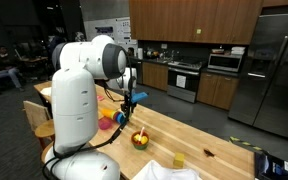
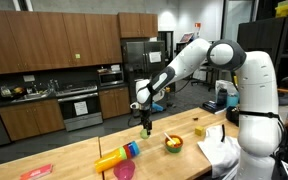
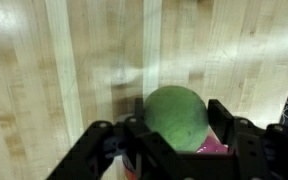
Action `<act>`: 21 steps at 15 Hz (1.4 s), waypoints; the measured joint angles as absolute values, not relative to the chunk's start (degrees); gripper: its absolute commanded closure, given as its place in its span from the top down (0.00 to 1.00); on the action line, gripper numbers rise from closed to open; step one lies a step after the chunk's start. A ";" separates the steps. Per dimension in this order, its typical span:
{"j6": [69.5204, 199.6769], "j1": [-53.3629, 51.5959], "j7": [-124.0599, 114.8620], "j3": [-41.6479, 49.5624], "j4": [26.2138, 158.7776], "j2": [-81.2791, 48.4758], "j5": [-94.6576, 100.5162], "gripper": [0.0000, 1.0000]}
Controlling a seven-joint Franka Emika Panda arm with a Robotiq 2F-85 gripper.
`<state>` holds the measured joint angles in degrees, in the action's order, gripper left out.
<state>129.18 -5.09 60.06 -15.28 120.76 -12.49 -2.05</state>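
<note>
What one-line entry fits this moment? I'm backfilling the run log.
gripper: shut on green round object | position: over wooden table | nearby: bowl with contents

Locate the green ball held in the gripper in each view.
Wrist view: green ball low centre, between the gripper's fingers.
Exterior view: left of centre, in the gripper, too small to make out.
Exterior view: centre, at the gripper's tip.
Shared landmark: the wooden tabletop, below it in all three.
</note>
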 measured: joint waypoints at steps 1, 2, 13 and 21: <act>129.25 -5.01 59.90 -14.84 122.39 -10.80 -2.56 0.39; 129.37 -4.95 59.61 -14.38 124.16 -9.03 -3.02 0.39; 144.34 -5.74 55.19 -8.05 155.01 16.35 -7.39 0.64; 144.41 -7.69 54.97 -6.27 155.56 16.32 -6.94 0.64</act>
